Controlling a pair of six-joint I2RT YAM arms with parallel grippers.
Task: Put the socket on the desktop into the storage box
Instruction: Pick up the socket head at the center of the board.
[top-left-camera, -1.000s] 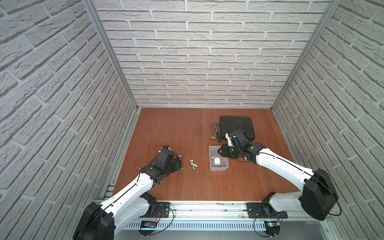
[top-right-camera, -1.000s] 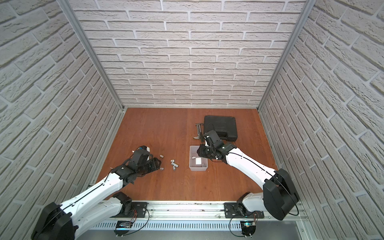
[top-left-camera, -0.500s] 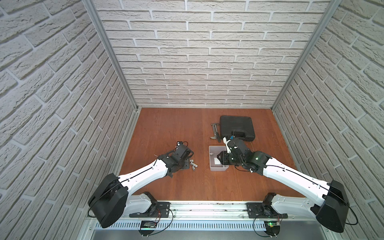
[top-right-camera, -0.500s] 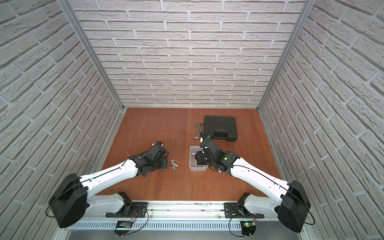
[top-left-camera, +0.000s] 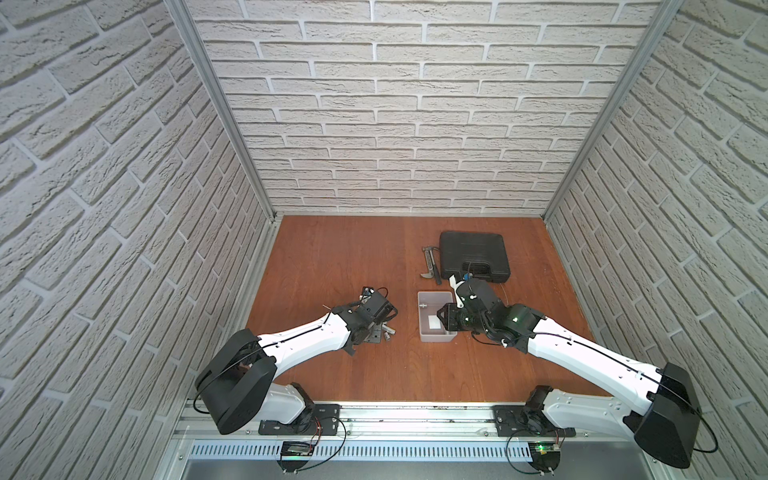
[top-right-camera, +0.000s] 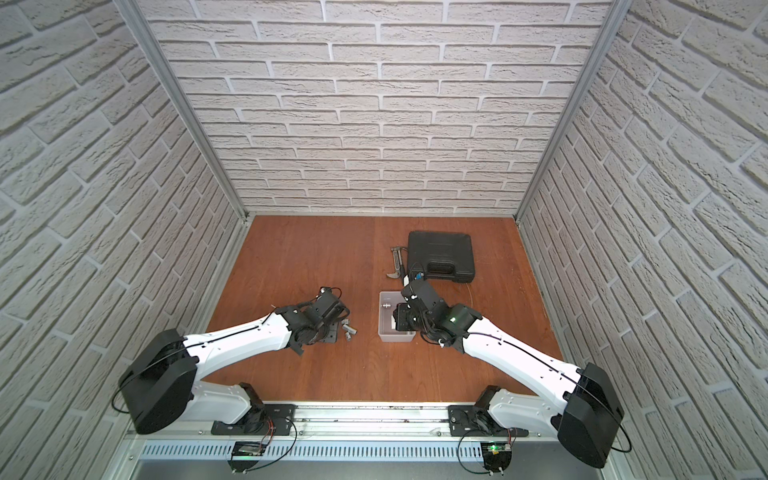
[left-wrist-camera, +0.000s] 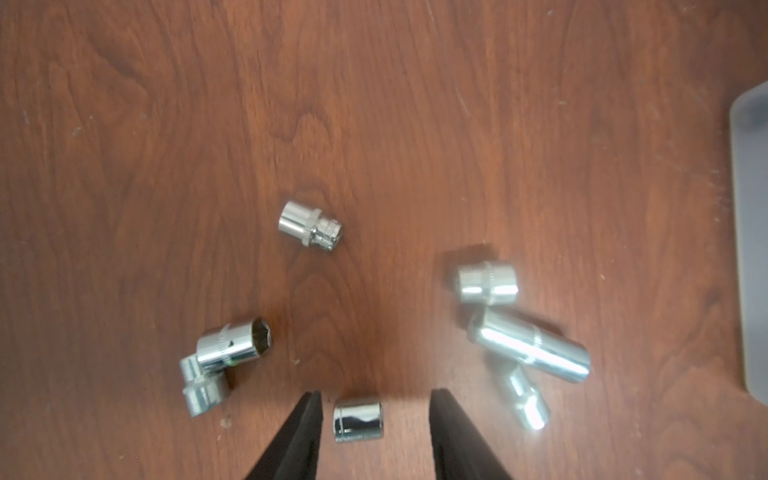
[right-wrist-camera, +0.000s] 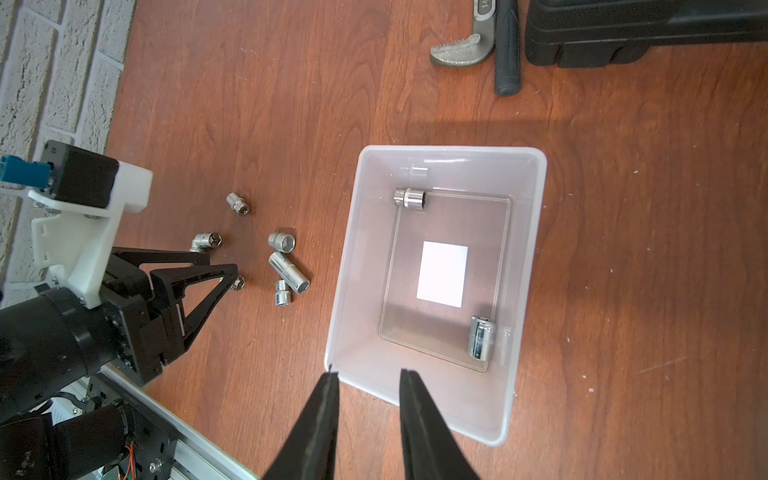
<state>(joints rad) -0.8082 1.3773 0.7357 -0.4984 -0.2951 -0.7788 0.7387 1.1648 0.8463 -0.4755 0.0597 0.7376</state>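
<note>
Several chrome sockets lie loose on the desktop (left-wrist-camera: 374, 124) left of the storage box (right-wrist-camera: 528, 257). My left gripper (left-wrist-camera: 375, 392) is open low over them. One short socket (left-wrist-camera: 358, 419) lies between its fingers (left-wrist-camera: 309, 419) with a gap on each side. Others lie close by, such as a long socket (left-wrist-camera: 530, 353) and a wide-mouthed socket (left-wrist-camera: 235, 343). In both top views the arm covers most of the socket cluster (top-left-camera: 390, 330) (top-right-camera: 350, 330). My right gripper (right-wrist-camera: 369, 372) is open and empty above the box's near rim. Two sockets (right-wrist-camera: 409, 198) (right-wrist-camera: 481, 336) rest inside the box.
A black handled tool case (top-left-camera: 473, 253) (top-right-camera: 440, 255) lies behind the box, with a metal hand tool with a black grip (top-left-camera: 430, 266) (right-wrist-camera: 507, 50) beside it. Brick walls close in three sides. The arms' base rail (top-left-camera: 415, 409) runs along the front edge.
The left arm has swung right, bringing its gripper down over the socket cluster. The right gripper has moved forward from the box's back edge to hang over the box.
</note>
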